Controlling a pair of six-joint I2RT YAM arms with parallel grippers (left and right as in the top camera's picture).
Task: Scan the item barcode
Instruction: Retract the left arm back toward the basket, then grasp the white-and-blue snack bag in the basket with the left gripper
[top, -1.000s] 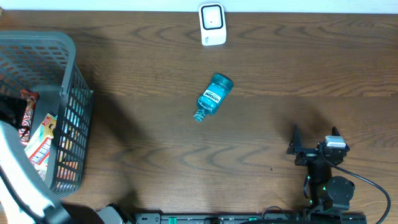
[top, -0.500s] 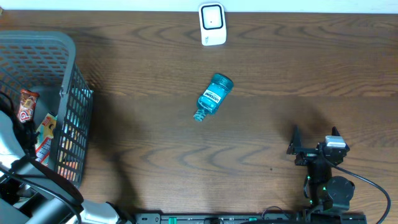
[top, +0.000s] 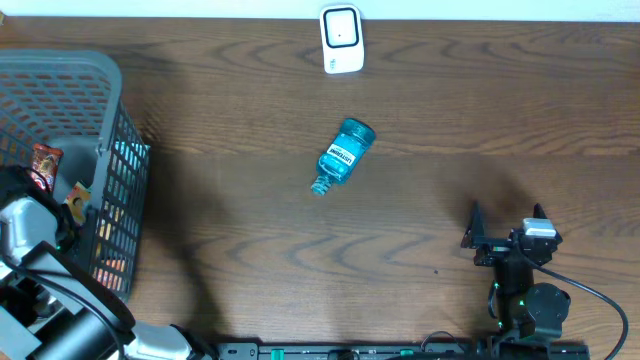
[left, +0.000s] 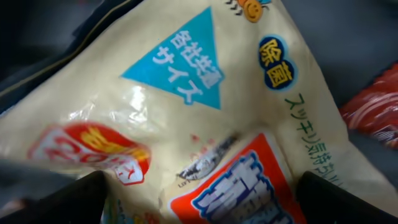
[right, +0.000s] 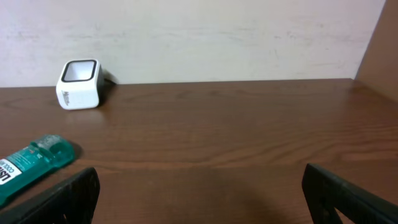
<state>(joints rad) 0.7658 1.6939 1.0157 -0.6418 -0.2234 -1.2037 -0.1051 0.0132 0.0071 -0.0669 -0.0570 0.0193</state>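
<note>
One blue mouthwash bottle (top: 343, 156) lies on its side near the middle of the wooden table (top: 250, 250), cap end toward the near edge, well apart from both arms; one white scanner (top: 341, 39) stands at the far edge, beyond the bottle; one grey mesh basket (top: 110, 100) sits at the left, and the left arm reaches down into it; the left gripper (left: 205, 199) hangs with jaws spread wide over one cream snack packet (left: 205, 112), with one red packet (left: 373, 106) beside it; whether the fingers touch the cream packet cannot be told; the right gripper (right: 202, 198) is held raised at the near right, jaws spread, holding nothing.
</note>
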